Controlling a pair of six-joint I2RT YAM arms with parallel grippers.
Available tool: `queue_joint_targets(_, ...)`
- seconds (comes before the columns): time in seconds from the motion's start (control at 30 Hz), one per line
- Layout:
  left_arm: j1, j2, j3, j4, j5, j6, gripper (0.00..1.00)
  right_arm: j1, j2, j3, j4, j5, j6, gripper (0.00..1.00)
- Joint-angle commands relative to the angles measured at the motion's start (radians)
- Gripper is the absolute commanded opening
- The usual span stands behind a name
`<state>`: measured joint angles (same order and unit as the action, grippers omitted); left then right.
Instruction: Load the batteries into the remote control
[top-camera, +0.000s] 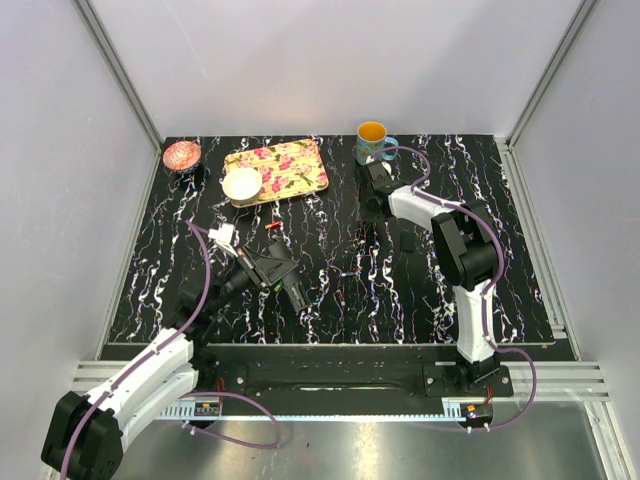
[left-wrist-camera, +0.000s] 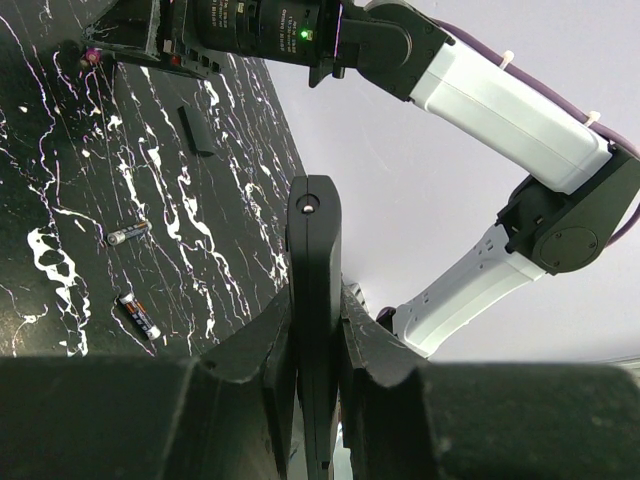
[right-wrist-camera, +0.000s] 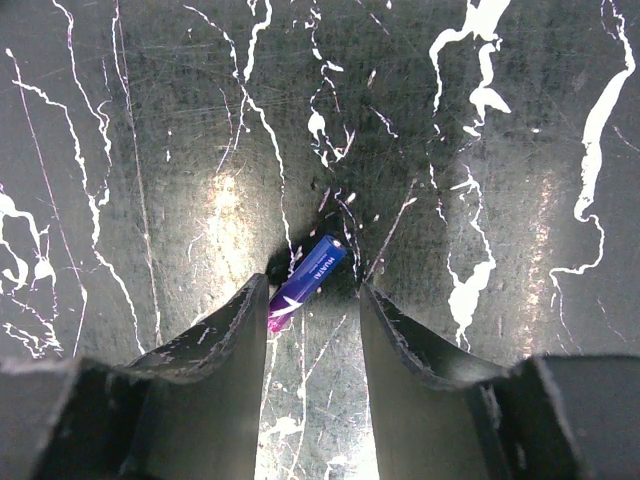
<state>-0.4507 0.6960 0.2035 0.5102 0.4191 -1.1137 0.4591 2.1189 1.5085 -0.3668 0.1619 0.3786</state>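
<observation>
Wrist views only: battery (right-wrist-camera: 308, 282) between right pincer (right-wrist-camera: 313, 290) tips; remote (left-wrist-camera: 314, 240) in left pincer (left-wrist-camera: 316, 312)

Glossy black desk (right-wrist-camera: 150, 120), finely scratched, mirroring light. Smooth, semi-gloss black plastic remote (left-wrist-camera: 314, 260). Shiny purple-blue battery (right-wrist-camera: 306, 280) wrap. Matt, rough-edged right pincer fingers (right-wrist-camera: 215, 360).

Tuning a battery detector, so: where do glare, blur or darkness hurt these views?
Right wrist: two bright glare patches on the table flank the purple battery, itself sharp. Left wrist: the left hand is a near-black, underexposed mass around the remote control; two loose batteries read clearly. Top external: even light, but small items are mere specks.
</observation>
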Motion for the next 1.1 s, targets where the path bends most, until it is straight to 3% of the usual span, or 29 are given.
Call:
queue_joint_targets(0.0, -0.002, -0.004, 0.020, 0.062, 0.003, -0.014, 0.00, 0.007, -0.013, -0.007, -0.087, -0.036, 0.005, 0.00)
queue_joint_targets(0.37, -0.003, -0.012, 0.020, 0.065, 0.001, -0.018, 0.00, 0.007, -0.045, -0.013, -0.081, -0.065, 0.006, 0.00)
queue_joint_targets(0.4, -0.002, -0.012, 0.020, 0.065, 0.001, -0.018, 0.00, 0.009, -0.050, -0.013, -0.077, -0.065, 0.005, 0.06)
queue_joint_targets(0.43, -0.002, -0.013, 0.020, 0.065, 0.000, -0.018, 0.00, 0.009, -0.066, -0.014, -0.063, -0.062, 0.005, 0.27)
queue_joint_targets(0.47, -0.003, -0.013, 0.020, 0.065, 0.001, -0.020, 0.00, 0.009, -0.076, -0.024, -0.054, -0.062, 0.008, 0.35)
queue_joint_targets(0.57, -0.002, -0.018, 0.019, 0.065, 0.001, -0.020, 0.00, 0.007, -0.106, -0.027, -0.027, -0.050, 0.008, 0.53)
queue_joint_targets(0.63, -0.002, -0.023, 0.017, 0.060, 0.000, -0.020, 0.00, 0.007, -0.117, -0.024, -0.027, -0.036, 0.008, 0.57)
queue_joint_targets(0.7, -0.002, -0.027, 0.019, 0.056, -0.002, -0.020, 0.00, 0.007, -0.135, -0.021, -0.027, -0.029, 0.008, 0.67)
queue_joint_targets(0.73, -0.002, -0.030, 0.017, 0.051, 0.000, -0.020, 0.00, 0.007, -0.146, -0.022, -0.026, -0.013, 0.008, 0.78)
queue_joint_targets(0.77, -0.002, -0.033, 0.020, 0.051, -0.002, -0.020, 0.00, 0.009, -0.161, -0.031, -0.021, -0.009, 0.006, 0.82)
queue_joint_targets(0.8, -0.002, -0.035, 0.020, 0.047, -0.003, -0.018, 0.00, 0.007, -0.174, -0.039, -0.015, -0.004, 0.006, 0.99)
queue_joint_targets(0.93, -0.002, -0.029, 0.025, 0.044, -0.006, -0.015, 0.00, 0.009, -0.235, -0.064, 0.028, 0.016, -0.009, 1.00)
queue_joint_targets(0.97, -0.003, -0.024, 0.024, 0.047, -0.006, -0.017, 0.00, 0.007, -0.238, -0.065, 0.029, 0.037, 0.012, 0.95)
queue_joint_targets(1.0, -0.002, -0.024, 0.027, 0.050, -0.005, -0.018, 0.00, 0.007, -0.240, -0.065, 0.032, 0.048, 0.020, 0.74)
queue_joint_targets(1.07, -0.003, -0.024, 0.027, 0.051, -0.003, -0.020, 0.00, -0.002, -0.246, -0.082, 0.051, 0.071, 0.098, 0.60)
